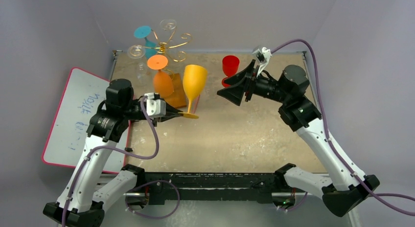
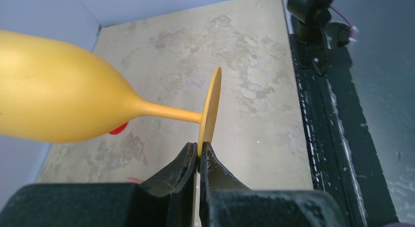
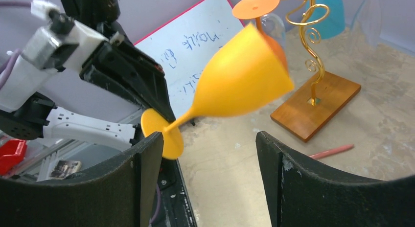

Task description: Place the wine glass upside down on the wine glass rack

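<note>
Right gripper (image 3: 209,139): jaws spread, nothing between them. Just ahead: yellow plastic wine glass (image 3: 240,75), tilted, foot pinched by left gripper (image 3: 164,120). Farther ahead, rightward: gold wire rack on rectangular wooden base (image 3: 318,107).

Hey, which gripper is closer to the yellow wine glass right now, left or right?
Left. The left gripper is shut on the edge of the foot of the yellow wine glass. The right gripper is open and apart from the glass, off to its right, touching nothing.

Glass (image 1: 195,80) in left gripper (image 1: 178,113), just right of rack (image 3: 325,100); another glass (image 1: 230,65) farther right; whiteboard (image 1: 83,114) left of table (image 1: 244,134).
</note>
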You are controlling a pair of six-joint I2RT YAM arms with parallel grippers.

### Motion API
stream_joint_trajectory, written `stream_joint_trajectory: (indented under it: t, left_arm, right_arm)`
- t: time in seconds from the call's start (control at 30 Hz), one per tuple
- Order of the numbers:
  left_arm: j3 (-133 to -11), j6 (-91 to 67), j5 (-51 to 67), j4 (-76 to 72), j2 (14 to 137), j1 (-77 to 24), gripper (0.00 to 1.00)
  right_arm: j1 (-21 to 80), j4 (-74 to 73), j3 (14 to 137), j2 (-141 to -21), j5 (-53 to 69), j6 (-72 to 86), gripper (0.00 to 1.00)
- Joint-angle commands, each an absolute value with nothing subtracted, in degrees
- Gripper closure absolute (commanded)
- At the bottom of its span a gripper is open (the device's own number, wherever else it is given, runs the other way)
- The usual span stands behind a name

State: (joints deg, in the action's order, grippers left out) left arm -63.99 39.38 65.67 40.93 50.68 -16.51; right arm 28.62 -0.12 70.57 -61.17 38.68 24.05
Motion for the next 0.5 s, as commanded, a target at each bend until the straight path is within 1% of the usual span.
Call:
stream_joint_trajectory:
  t: [0.0, 0.03, 0.1, 0.3, 0.37, 0.47]
  left_arm:
    - [-63.5, 15.9, 58.3, 16.3, 48.9, -16.3, 1.00]
    - [-62.0, 8.9, 54.8, 10.5, 48.1, -16.3, 1.00]
    - [-60.0, 2.9, 50.4, 5.0, 47.2, -16.3, 1.00]
    - [-58.4, -6.2, 49.1, -5.0, 46.7, -16.3, 1.00]
    - [-57.6, -11.2, 47.7, -10.6, 46.4, -16.2, 1.00]
    - [-57.0, -18.9, 43.9, -18.7, 46.7, -16.3, 1.00]
  right_arm:
    - [29.5, 6.8, 68.9, -58.6, 38.0, 20.4, 0.30]
    - [29.6, 7.2, 68.5, -58.5, 37.9, 20.3, 0.31]
    - [30.4, 8.6, 67.7, -58.6, 37.7, 20.5, 0.32]
    - [32.1, 7.8, 67.7, -59.5, 35.0, 19.6, 0.34]
    - [32.2, 7.6, 67.7, -59.2, 34.2, 19.5, 0.33]
    - [32.3, 6.8, 67.1, -58.1, 31.6, 19.2, 0.28]
